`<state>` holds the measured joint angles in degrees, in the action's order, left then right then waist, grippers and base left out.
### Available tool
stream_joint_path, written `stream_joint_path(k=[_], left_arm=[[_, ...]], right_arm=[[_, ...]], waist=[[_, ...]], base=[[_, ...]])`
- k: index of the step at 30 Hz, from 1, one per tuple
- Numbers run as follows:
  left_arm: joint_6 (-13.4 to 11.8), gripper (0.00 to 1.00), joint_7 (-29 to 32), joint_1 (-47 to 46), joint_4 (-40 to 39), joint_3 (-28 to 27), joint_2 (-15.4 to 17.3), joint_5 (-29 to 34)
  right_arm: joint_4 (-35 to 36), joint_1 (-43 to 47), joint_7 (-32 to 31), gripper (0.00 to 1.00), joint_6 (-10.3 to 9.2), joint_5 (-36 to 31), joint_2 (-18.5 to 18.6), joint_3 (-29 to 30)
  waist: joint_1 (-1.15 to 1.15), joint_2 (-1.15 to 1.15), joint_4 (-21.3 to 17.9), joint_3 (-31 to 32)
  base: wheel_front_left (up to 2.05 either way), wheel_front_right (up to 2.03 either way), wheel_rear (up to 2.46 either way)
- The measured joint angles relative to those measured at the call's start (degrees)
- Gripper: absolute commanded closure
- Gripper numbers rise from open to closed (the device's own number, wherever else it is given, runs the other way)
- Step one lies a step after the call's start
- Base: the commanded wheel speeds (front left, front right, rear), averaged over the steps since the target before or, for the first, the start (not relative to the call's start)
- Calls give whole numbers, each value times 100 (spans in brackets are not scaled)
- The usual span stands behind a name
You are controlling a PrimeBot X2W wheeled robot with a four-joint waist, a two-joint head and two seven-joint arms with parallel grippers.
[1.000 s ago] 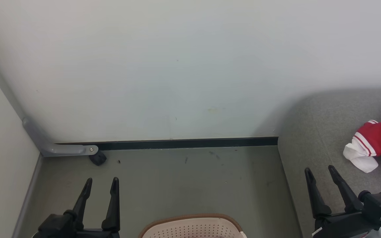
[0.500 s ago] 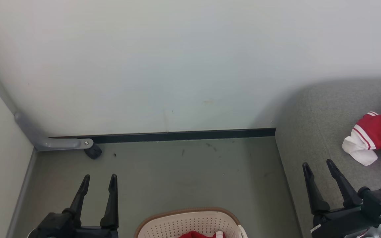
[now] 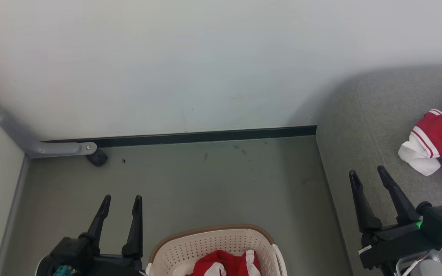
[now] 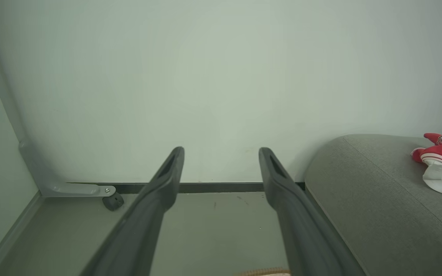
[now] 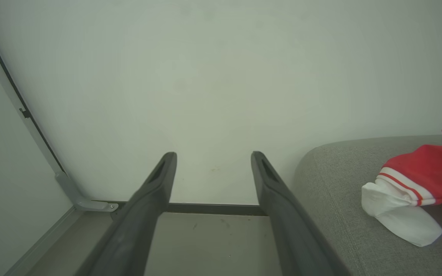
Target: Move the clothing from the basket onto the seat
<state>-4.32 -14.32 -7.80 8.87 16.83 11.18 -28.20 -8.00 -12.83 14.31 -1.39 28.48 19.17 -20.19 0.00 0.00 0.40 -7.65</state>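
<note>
At head view's bottom edge, basket shows more than a second ago because the camera tipped down. That exposes red clothing left inside, so the task isn't finished. Jersey already lies on seat. Left tool by basket and right tool over seat edge are both spread, empty. Left wrist: tool spread, empty, sliver of basket rim below. Right wrist: tool spread, empty; jersey nearer, navy print cut off at the right edge
</note>
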Motion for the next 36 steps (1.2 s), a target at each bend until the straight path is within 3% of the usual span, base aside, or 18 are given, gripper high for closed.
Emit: stream_joint_path(k=[12,36], left_arm=[[285,0,-15,-517,601,216,-37,66],[788,0,301,-1664,2717,816,-422,283]], right_arm=[[34,-260,24,0,74,-54,-76,190],[450,-807,41,0,299,-341,-119,519]], waist=[[1,0,-167,-525],[1,0,-423,-1638]], base=[[0,0,0],[0,0,0]])
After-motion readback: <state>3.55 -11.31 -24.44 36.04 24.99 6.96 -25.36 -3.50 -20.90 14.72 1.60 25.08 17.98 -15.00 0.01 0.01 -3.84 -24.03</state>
